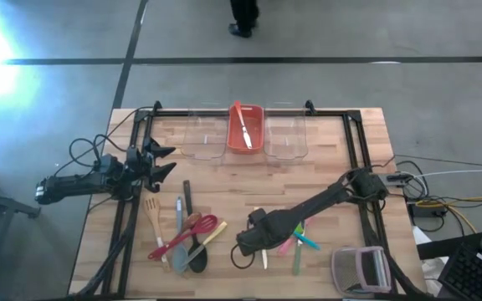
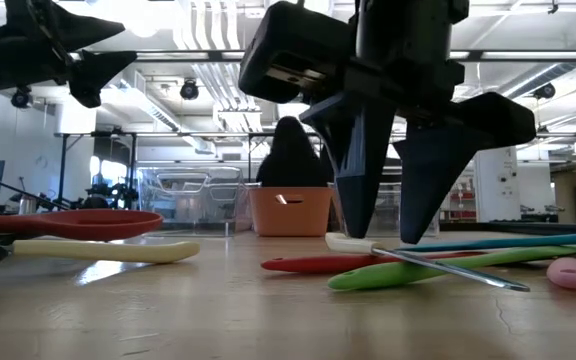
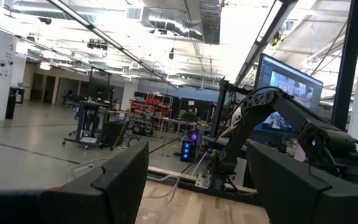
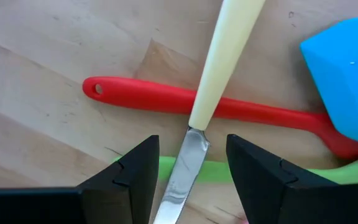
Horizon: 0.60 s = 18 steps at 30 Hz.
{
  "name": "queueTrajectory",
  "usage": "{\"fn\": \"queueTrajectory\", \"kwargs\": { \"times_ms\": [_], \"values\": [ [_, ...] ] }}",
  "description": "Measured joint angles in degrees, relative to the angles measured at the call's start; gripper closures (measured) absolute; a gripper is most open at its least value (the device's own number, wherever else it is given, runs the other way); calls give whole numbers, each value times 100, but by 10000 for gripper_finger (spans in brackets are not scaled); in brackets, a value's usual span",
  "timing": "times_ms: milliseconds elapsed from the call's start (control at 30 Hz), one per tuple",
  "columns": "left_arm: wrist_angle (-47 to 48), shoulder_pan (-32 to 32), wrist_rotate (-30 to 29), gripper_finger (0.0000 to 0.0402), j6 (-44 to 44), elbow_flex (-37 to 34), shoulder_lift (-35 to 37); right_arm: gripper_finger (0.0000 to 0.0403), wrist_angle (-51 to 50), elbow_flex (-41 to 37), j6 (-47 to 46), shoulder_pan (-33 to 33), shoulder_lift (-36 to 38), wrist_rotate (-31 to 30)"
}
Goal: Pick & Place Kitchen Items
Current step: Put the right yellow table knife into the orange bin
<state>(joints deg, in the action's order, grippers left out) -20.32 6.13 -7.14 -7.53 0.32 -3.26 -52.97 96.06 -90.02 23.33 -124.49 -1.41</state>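
My right gripper (image 4: 191, 155) is open and points down at the near middle of the table (image 1: 249, 247). Its fingers stand on either side of a knife with a cream handle (image 4: 219, 56) and a metal blade (image 4: 185, 171), where the two join. The knife lies across a red spoon (image 4: 166, 99) and a green utensil (image 4: 213, 171), beside a blue spatula (image 4: 347, 68). In the low view the fingertips (image 2: 358, 225) reach down to the knife handle (image 2: 346, 243). My left gripper (image 1: 166, 160) is open and empty, raised at the table's left.
A heap of large spoons and spatulas (image 1: 182, 238) lies near left. A red bin (image 1: 245, 130) holding one utensil stands at the far edge between two clear bins (image 1: 203, 138) (image 1: 284, 138). A grey-and-pink gadget (image 1: 360, 269) sits near right. A person (image 1: 243, 17) stands beyond the table.
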Motion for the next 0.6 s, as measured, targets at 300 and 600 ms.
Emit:
{"fn": "queueTrajectory", "kwargs": {
  "times_ms": [300,600],
  "values": [
    [0,0,-1,128,3,0,-1,249,106,-224,-158,-15,-26,42],
    [2,0,-1,128,2,0,-1,269,400,-381,-208,-48,-66,61]
  ]
}}
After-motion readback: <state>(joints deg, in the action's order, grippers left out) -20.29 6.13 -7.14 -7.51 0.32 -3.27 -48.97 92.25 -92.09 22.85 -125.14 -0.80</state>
